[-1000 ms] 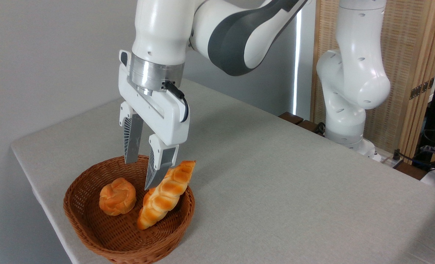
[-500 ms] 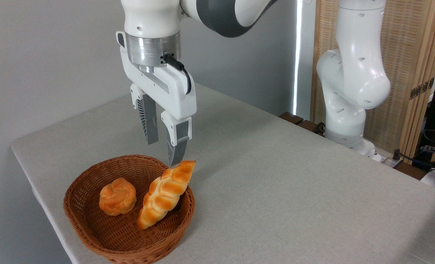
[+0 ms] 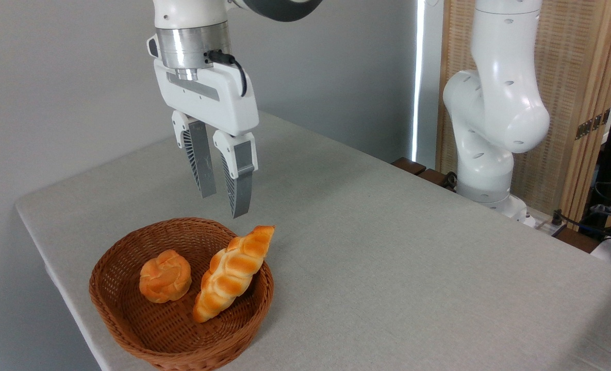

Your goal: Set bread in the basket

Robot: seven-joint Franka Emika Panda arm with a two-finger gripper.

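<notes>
The bread (image 3: 233,272), a long braided golden loaf, lies slanted in the reddish-brown wicker basket (image 3: 130,330). Its lower tip rests on the basket floor and its upper tip leans over the right rim. My gripper (image 3: 225,205) hangs open above the basket's far rim, clear of the loaf, with nothing between its fingers.
A small round knotted bun (image 3: 165,275) sits in the basket to the left of the loaf. The basket stands near the table's front left corner (image 3: 27,206). The arm's white base (image 3: 491,154) rises at the far right edge; bare cloth lies between.
My gripper has risen a little higher above the basket, with its fingers apart. The loaf and bun have stayed where they were.
</notes>
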